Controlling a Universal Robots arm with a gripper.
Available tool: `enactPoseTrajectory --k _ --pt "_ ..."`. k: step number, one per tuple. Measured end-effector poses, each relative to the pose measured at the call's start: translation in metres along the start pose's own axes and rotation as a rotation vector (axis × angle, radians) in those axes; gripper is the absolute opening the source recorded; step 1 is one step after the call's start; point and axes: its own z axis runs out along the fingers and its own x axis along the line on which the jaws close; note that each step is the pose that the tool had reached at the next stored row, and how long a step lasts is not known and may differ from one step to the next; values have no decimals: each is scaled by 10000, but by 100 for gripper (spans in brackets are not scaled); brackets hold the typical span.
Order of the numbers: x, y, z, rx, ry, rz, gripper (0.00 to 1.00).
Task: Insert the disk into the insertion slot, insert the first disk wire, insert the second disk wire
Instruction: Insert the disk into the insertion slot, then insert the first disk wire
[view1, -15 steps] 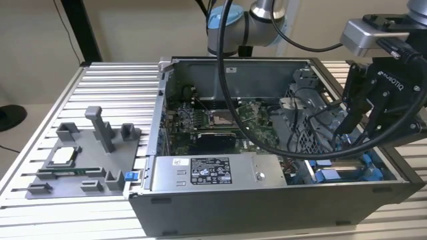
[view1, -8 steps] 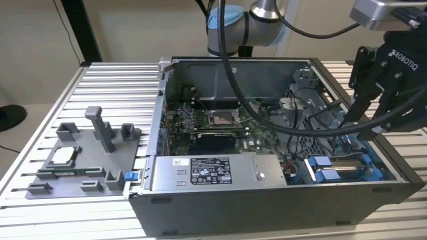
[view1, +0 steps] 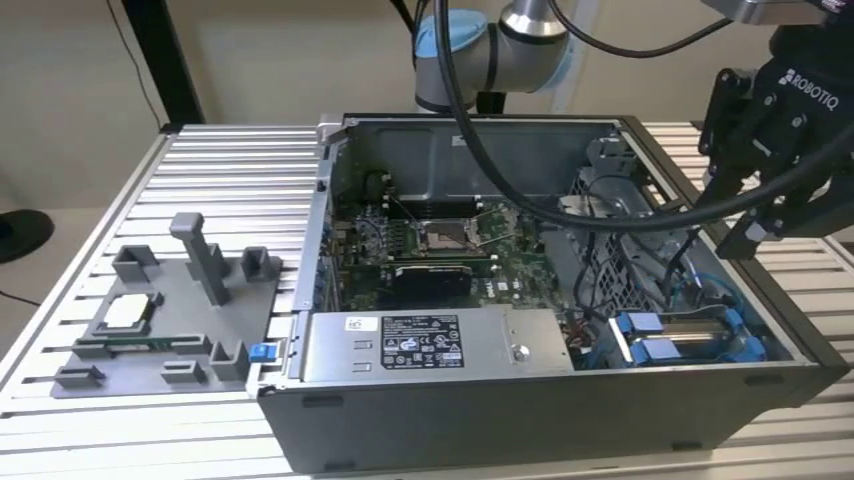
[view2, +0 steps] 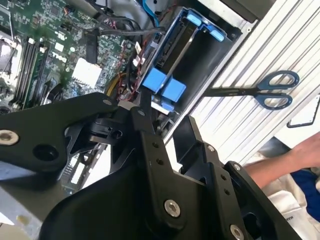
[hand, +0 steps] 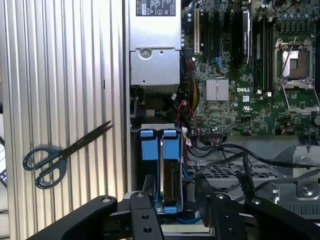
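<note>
Exterior view, upper right: open black gripper (view1: 771, 235); lower right: blue-framed silver disk (view1: 667, 345) seated in grey metal insertion slot (view1: 750, 340).

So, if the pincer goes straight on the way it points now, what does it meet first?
Most likely the disk in its blue carrier, standing in the insertion slot right ahead of the open pincer; depth is hard to judge.

The disk (hand: 167, 175), clipped in a bright blue frame, is seen standing on its edge inside the insertion slot (view2: 207, 62). The slot is a grey metal box, set in a corner of the computer case (view1: 534, 420).
</note>
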Motion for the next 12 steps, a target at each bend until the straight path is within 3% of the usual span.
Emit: enactPoseTrajectory --k 8,10,12 --pt "-78 4 81 302 -19 -542 100" --pt "-81 3 81 350 -157 -626 100" --pt "-86 4 82 397 -344 -682 100"
